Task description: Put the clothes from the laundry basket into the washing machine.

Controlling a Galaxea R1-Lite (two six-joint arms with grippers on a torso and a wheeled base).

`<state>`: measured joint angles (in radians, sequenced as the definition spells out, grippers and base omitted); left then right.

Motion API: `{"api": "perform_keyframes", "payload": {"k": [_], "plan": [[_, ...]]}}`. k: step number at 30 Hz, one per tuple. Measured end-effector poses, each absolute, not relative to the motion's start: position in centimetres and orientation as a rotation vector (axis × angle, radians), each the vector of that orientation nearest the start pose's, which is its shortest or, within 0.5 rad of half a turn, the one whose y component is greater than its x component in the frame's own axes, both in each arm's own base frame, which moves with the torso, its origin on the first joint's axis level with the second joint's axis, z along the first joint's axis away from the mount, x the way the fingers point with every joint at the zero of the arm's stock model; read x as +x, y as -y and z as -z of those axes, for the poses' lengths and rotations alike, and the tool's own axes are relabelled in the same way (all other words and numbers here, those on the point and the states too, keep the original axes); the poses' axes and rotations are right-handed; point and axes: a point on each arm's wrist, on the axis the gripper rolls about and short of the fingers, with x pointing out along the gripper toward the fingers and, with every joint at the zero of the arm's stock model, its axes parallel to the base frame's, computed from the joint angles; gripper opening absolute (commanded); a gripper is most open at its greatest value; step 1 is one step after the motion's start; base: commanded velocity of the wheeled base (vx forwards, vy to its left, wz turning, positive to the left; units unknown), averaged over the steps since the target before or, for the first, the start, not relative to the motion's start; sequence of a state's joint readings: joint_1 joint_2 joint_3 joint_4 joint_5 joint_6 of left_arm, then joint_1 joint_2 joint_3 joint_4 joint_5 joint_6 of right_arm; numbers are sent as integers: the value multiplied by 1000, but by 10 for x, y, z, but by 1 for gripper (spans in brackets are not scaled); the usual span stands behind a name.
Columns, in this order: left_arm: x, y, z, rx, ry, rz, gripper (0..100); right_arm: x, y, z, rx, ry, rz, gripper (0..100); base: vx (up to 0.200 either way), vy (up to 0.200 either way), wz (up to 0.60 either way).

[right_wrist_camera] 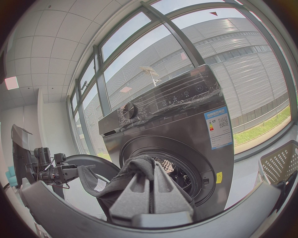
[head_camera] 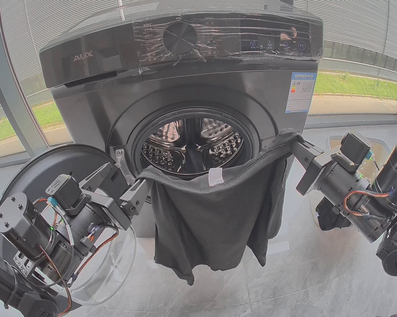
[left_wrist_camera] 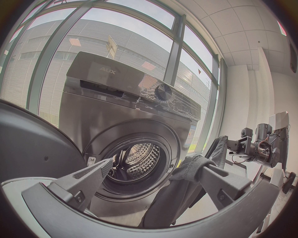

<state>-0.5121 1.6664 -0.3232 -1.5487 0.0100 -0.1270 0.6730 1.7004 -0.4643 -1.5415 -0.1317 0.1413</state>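
A dark grey shirt [head_camera: 212, 210] hangs stretched between my two grippers, right in front of the washing machine's [head_camera: 111, 104] open drum [head_camera: 192, 143]. My right gripper [head_camera: 296, 146] is shut on the shirt's right corner; in the right wrist view its fingers [right_wrist_camera: 146, 192] are pressed together with cloth [right_wrist_camera: 136, 164] bunched at the tips. My left gripper [head_camera: 130, 174] stands open, and the shirt's left corner [left_wrist_camera: 189, 165] is draped over one finger [left_wrist_camera: 220, 186] while the other finger [left_wrist_camera: 90, 176] is bare. The shirt's lower part hangs towards the floor.
The round machine door [head_camera: 48, 170] is swung open to the left, behind my left arm. A white laundry basket [head_camera: 379, 147] stands on the floor at the right, behind my right arm, with dark clothing [head_camera: 327, 216] hanging at its side. Windows surround the machine.
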Motion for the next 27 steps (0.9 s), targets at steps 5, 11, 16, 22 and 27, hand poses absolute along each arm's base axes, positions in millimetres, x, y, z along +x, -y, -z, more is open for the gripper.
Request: {"api": "perform_keyframes", "payload": {"k": [5,11,16,22,27], "plan": [[207,117,-158,-166,128,517,100,212,-161,-186,255,241,-543,0,0,0,0],[198,115,-144,-125,66,605,100,220,-156,-183,246,233,-507,0,0,0,0],[193,112,-137,-99,34,629,100,225,-152,-181,244,230,-484,0,0,0,0],[190,109,-132,-77,11,641,100,227,-151,-180,241,227,-476,0,0,0,0],[188,108,-129,-73,-3,643,100,231,-149,-179,239,226,-461,0,0,0,0]]}}
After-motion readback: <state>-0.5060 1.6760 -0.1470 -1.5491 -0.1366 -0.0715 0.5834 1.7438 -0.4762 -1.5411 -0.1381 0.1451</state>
